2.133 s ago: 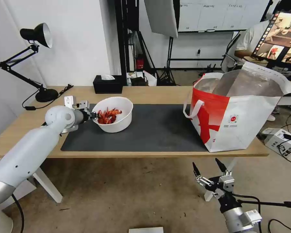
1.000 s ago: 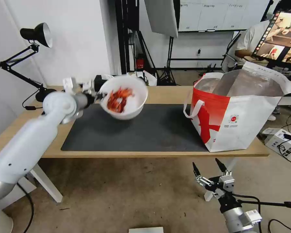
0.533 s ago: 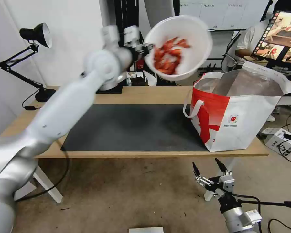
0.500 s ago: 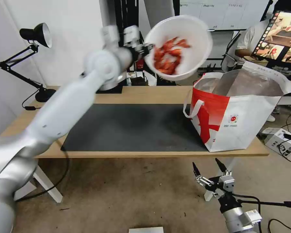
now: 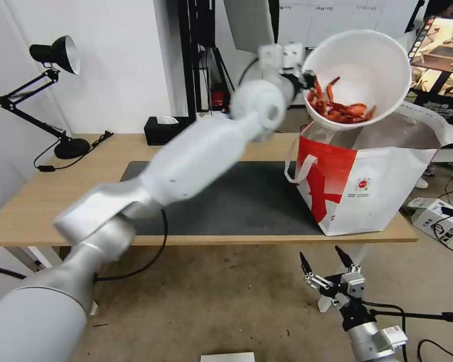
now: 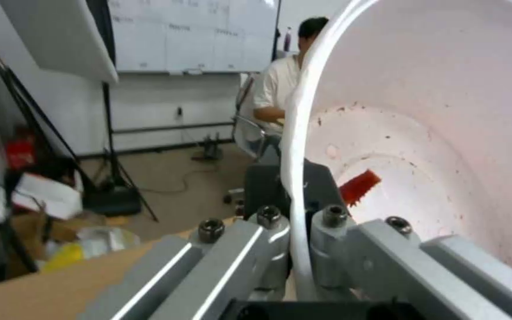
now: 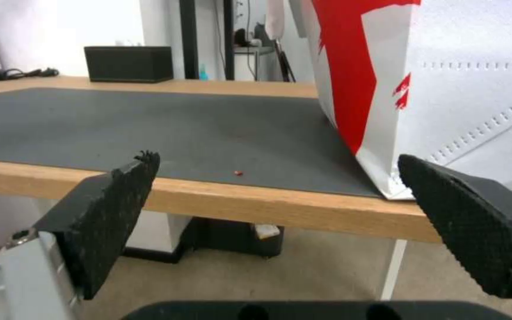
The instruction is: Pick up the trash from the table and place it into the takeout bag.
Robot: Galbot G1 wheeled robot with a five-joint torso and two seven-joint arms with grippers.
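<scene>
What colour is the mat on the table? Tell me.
Dark grey, plain; the mat shows best in the right wrist view.

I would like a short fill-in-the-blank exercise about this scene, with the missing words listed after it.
1. The left tool grips the white bowl by its ____.
2. The bowl is held tilted above the open ____.
3. The right tool is held level in front of the table edge with its fingers ____.
4. The shells in the bowl are ____ in colour.

Missing words: rim; takeout bag; open; red

White walls, a whiteboard [image 5: 332, 20], a black desk lamp [image 5: 55, 55], brownish floor [image 5: 211, 306].
</scene>
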